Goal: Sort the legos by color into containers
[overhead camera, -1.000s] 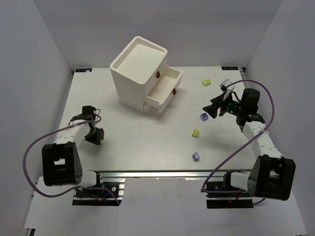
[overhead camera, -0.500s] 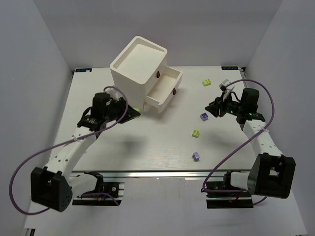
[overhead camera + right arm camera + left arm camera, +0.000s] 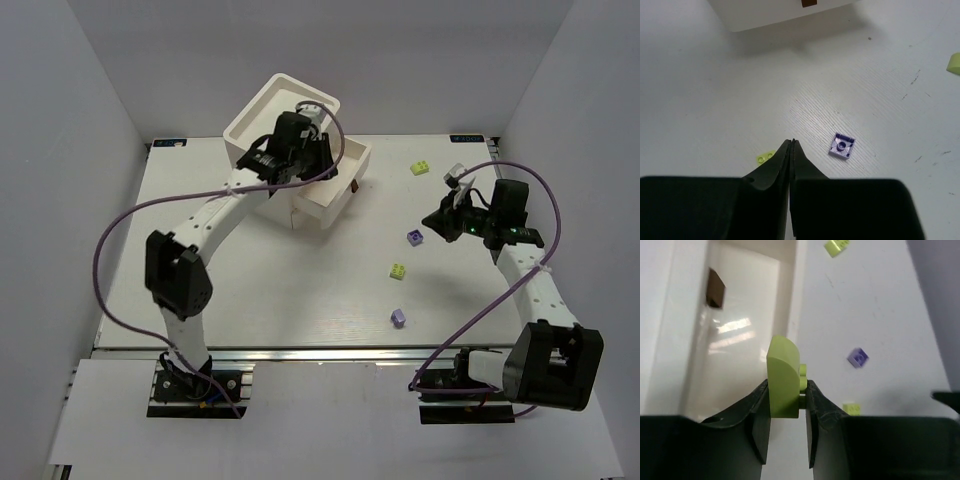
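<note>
Hovering above a pulled-out shallow white drawer [image 3: 740, 345], the left gripper [image 3: 786, 390] pinches a pale yellow-green studded plastic brick [image 3: 782, 362] between its jaws. The brick stands on edge with its studs turned to three o'clock. The drawer belongs to a tall white boxy cabinet [image 3: 248, 128] at about eleven o'clock on the pale tabletop [image 3: 250, 290], and a dark brown diamond-shaped knob [image 3: 715, 287] shows on the front above it. A clean drop looks to depend on carrying the brick a little toward nine o'clock in the wrist view, since it hangs near the drawer's right-hand wall, and on parting the jaws only once it is well inside the rim. The right gripper [image 3: 791, 142] sits over the table at three o'clock with its jaws pressed together on nothing — a light purple square brick [image 3: 842, 145] lies just beside its tips at three o'clock, and a small yellow-green piece [image 3: 766, 157] at nine. Two more bricks lie loose between two and five o'clock in the overhead view: yellow-green [image 3: 421, 167] and purple [image 3: 398, 318]. From overhead the left arm covers much of the drawers, so their contents and the lowest drawer cannot be made out — and no dark green brick is in sight.
</note>
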